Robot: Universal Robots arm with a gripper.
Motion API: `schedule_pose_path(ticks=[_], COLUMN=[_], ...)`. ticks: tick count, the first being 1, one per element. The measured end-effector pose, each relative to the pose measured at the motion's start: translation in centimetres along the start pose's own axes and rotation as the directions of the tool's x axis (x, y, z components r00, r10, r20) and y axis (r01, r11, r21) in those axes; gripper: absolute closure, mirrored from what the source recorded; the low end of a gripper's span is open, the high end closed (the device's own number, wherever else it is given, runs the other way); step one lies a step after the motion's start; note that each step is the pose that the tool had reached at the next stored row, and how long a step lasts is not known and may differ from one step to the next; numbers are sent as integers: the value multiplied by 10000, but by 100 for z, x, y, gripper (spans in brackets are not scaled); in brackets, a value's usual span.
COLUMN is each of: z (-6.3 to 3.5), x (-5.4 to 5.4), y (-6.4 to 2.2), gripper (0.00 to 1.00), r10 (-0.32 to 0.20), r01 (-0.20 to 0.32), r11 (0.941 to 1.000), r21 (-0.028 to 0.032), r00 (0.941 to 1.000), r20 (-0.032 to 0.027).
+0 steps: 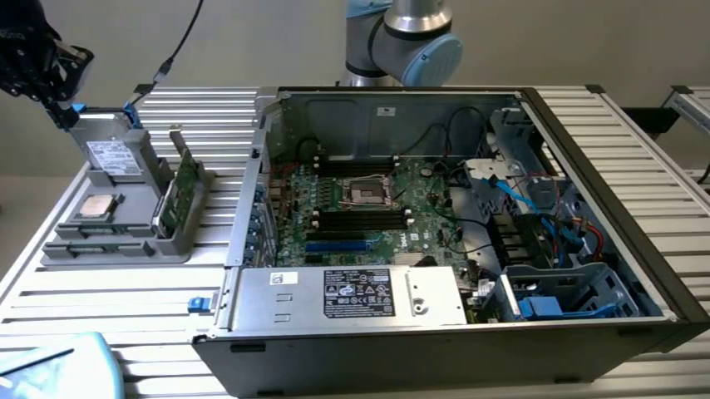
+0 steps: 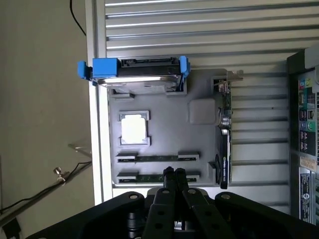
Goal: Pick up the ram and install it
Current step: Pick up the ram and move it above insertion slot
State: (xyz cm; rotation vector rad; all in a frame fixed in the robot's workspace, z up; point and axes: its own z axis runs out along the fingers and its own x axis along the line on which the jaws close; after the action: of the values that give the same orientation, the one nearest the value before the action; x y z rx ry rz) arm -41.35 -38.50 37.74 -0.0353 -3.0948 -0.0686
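Observation:
Two ram sticks lie in slots at one end of a grey parts tray [image 2: 164, 137]: one ram stick [image 2: 157, 158] and a second ram stick [image 2: 149, 178] beside it. My gripper [image 2: 174, 173] hangs above the tray, its tips over the second stick. The fingers [image 2: 168, 181] are pressed together with nothing between them. In the exterior view the gripper [image 1: 45, 75] is a dark shape high over the tray [image 1: 122, 220] at that view's left. The open computer case [image 1: 444, 224] shows its motherboard with black memory slots [image 1: 357, 219].
The tray also carries a hard drive in a blue bracket [image 2: 134, 74], a square silver processor [image 2: 133, 128] and an upright green card with a metal bracket [image 2: 223, 144]. The ribbed metal table [image 1: 133, 307] runs under everything. Cables and a power supply [image 1: 355, 293] crowd the case.

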Motion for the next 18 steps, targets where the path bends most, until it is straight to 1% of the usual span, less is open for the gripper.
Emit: schedule_pose_path(ticks=[2,5,7,9,13,15,18], z=[2,7,15,23,50,65,88], x=[1,0,0,-1,-2,-2,-3], y=[0,0,0,0,-2,-3,-3], gripper=[89,89,89,89,89,89,89], r10=[-364,-906,-1263,-1634,-2342,-2689,-3208], r01=[364,906,1263,1635,2343,2690,3210], r11=[9993,9959,9920,9865,9721,9631,9470], r21=[16,41,56,71,97,109,126], r00=[9993,9959,9920,9865,9721,9631,9470], r20=[-15,-41,-59,-80,-116,-135,-165])
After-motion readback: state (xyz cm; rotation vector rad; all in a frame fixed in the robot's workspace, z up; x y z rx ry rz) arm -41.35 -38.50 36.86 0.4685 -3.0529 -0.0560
